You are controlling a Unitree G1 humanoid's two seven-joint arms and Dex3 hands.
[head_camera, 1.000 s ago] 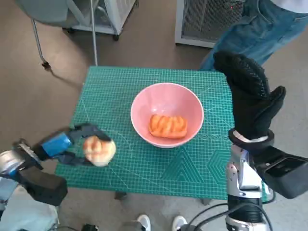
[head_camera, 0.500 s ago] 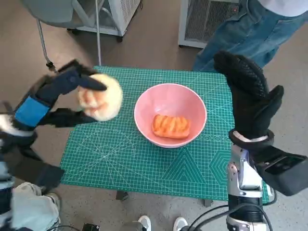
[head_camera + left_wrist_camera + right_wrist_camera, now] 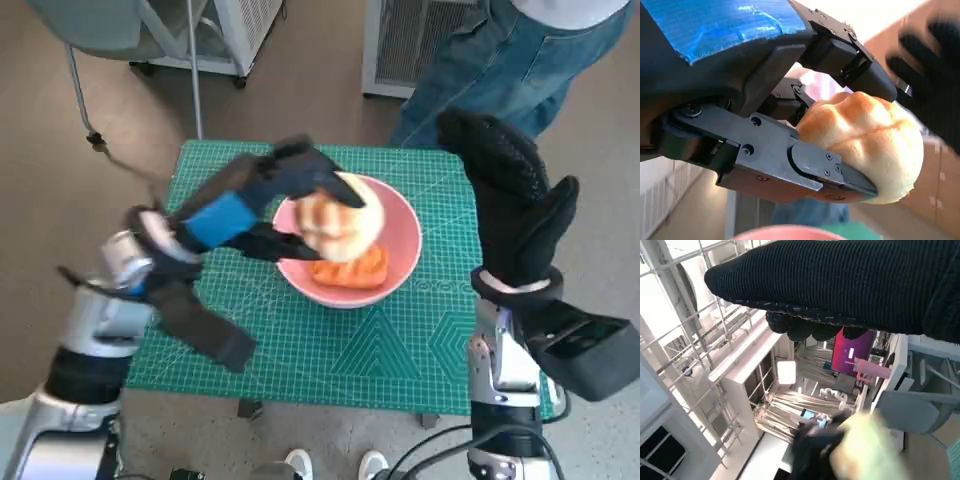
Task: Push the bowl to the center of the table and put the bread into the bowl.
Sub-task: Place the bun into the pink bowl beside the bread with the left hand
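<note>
The pink bowl (image 3: 400, 225) sits near the centre of the green surface (image 3: 300, 350), an orange pastry (image 3: 358, 270) already inside. The left hand (image 3: 262, 195) grips a bread roll (image 3: 340, 225) above the bowl, not yet released. The gloved right hand (image 3: 510, 200) is raised, empty, fingers together.

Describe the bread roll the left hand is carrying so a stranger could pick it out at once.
Find the green table and the pink bowl near its middle. Above the bowl, the left hand grips a round, pale golden bread roll. The other piece, orange bread, lies flat inside the bowl.

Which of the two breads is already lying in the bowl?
The orange glazed bread on the pink bowl floor. The pale round bun is gripped above it by the left hand.
</note>
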